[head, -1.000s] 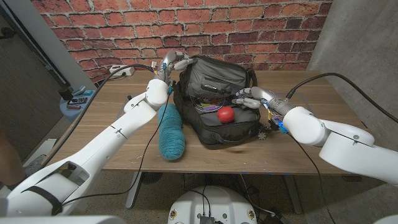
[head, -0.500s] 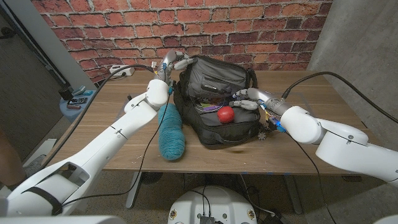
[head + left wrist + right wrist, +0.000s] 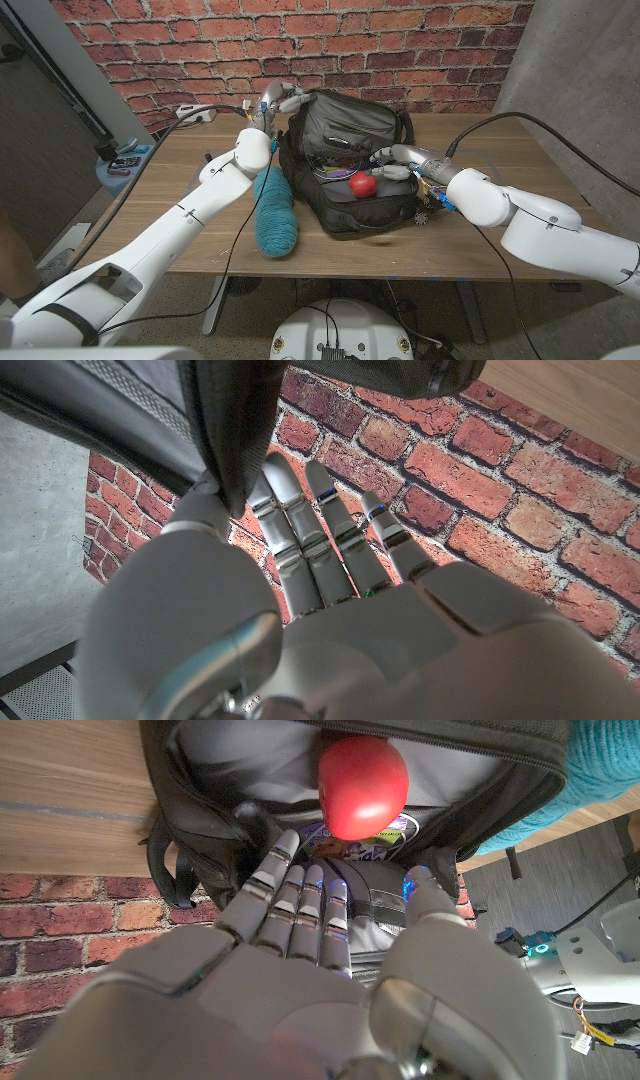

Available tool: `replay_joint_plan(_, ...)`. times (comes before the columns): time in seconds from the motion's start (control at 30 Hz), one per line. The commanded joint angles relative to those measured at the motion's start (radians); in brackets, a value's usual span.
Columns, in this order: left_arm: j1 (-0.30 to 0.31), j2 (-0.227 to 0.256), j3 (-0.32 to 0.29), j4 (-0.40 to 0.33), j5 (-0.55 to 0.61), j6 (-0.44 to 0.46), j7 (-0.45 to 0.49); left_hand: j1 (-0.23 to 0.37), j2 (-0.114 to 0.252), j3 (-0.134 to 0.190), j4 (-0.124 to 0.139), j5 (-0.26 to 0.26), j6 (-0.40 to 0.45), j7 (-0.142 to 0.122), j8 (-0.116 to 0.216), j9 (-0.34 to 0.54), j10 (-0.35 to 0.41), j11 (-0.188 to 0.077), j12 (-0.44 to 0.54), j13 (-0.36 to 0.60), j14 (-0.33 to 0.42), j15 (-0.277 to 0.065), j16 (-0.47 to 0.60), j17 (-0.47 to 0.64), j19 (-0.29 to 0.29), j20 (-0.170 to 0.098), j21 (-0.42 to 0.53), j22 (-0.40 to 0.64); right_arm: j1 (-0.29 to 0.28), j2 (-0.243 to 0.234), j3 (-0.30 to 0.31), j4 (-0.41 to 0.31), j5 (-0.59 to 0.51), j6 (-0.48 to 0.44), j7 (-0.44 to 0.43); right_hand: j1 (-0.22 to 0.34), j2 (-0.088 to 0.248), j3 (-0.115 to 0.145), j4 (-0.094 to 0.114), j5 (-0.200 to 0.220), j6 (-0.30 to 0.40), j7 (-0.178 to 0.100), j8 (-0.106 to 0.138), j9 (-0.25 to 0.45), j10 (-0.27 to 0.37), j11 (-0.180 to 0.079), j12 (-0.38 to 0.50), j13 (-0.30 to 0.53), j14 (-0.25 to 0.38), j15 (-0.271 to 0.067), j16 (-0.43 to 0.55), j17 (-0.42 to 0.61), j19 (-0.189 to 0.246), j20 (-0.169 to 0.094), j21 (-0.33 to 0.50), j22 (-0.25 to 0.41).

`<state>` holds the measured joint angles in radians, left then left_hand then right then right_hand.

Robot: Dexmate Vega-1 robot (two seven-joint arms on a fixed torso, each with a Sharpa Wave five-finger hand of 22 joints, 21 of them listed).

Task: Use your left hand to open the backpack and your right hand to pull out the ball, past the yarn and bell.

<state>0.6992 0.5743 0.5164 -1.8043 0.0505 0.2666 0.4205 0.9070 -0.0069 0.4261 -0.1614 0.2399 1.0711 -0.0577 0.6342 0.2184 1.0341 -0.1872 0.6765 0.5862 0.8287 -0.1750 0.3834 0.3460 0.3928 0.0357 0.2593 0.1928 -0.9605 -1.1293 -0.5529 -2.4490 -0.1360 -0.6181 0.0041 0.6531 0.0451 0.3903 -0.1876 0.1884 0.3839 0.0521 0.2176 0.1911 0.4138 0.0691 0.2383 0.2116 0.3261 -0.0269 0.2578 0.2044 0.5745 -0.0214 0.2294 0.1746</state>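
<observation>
- One red ball [image 3: 363,184] sits in the open mouth of the black backpack [image 3: 345,215], on the lower panel near the front lip, uncovered from above.
- Right hand [image 3: 398,160] hovers just beside the ball, on the ball's right and slightly farther back. Fingers apart and reaching toward it; nothing held. In the right wrist view the fingertips [image 3: 287,842] stop short of the ball [image 3: 362,784], with a gap of bag lining between.
- Judgement: the coming move is a short reach leftward and slightly down along the opening, then a close around the ball. The ball is round, so no axis to align; it may roll off the lip if nudged.
- Right hand is far nearer the ball than the left.
- Left hand [image 3: 272,103] is at the backpack's upper left corner, pinching the raised flap [image 3: 350,115]; the left wrist view shows dark fabric [image 3: 235,440] clamped between thumb and fingers, keeping the bag open.
- Teal yarn skein [image 3: 275,212] lies on the table left of the backpack, long axis running front to back, touching or nearly touching the bag's side.
- Bell: a small dark object [image 3: 424,214] lies at the backpack's right edge under the right wrist; cannot tell if that is it.
- Surface: wooden table [image 3: 500,240]; small devices at its far left corner.
- Room: red brick wall [image 3: 200,40] behind, grey concrete wall at right.
</observation>
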Motion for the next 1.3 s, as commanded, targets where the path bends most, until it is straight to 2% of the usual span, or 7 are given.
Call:
replay_joint_plan(0.03, 0.023, 0.006, -0.015, -0.019, -0.009, 0.006, 0.016, 0.079, 0.07, 0.0, 0.001, 0.008, -0.003, -0.003, 0.006, -0.001, 0.012, 0.001, -0.001, 0.003, -0.002, -0.002, -0.007, 0.002, -0.004, 0.004, 0.001, 0.006, 0.051, 0.026, -0.043, 0.037, -0.076, 0.016, 0.092, 0.012, -0.011, 0.0, 0.001, -0.003, 0.0, 0.01, -0.006, 0.001, -0.002, 0.009, -0.004, 0.004, 0.0, 0.008, -0.005, 0.002, 0.002, 0.0, 0.0, 0.004)
replay_joint_plan(0.8, 0.054, 0.029, -0.043, -0.04, -0.016, -0.003, 0.029, 0.08, 0.071, -0.002, 0.001, 0.008, -0.003, -0.003, 0.008, -0.002, 0.011, 0.0, -0.005, 0.009, -0.004, -0.004, -0.009, 0.008, -0.005, 0.003, 0.002, 0.006, 0.097, 0.097, -0.092, 0.1, -0.173, 0.045, 0.185, 0.067, -0.041, 0.002, 0.002, -0.008, -0.031, 0.01, -0.018, 0.002, -0.027, 0.009, -0.017, 0.01, -0.016, 0.009, -0.02, -0.001, -0.011, 0.008, -0.011, 0.004)
replay_joint_plan(1.3, 0.055, 0.037, -0.057, -0.025, -0.034, -0.023, 0.022, 0.079, 0.071, -0.003, 0.001, 0.008, -0.004, -0.002, 0.008, -0.004, 0.014, 0.0, -0.008, 0.01, -0.002, -0.004, -0.011, 0.009, -0.006, 0.001, 0.002, 0.006, 0.141, 0.153, -0.133, 0.143, -0.228, 0.043, 0.23, 0.093, -0.058, 0.001, 0.004, -0.007, -0.046, 0.01, -0.022, 0.002, -0.044, 0.009, -0.023, 0.013, -0.027, 0.01, -0.027, -0.001, -0.019, 0.01, -0.016, 0.005)
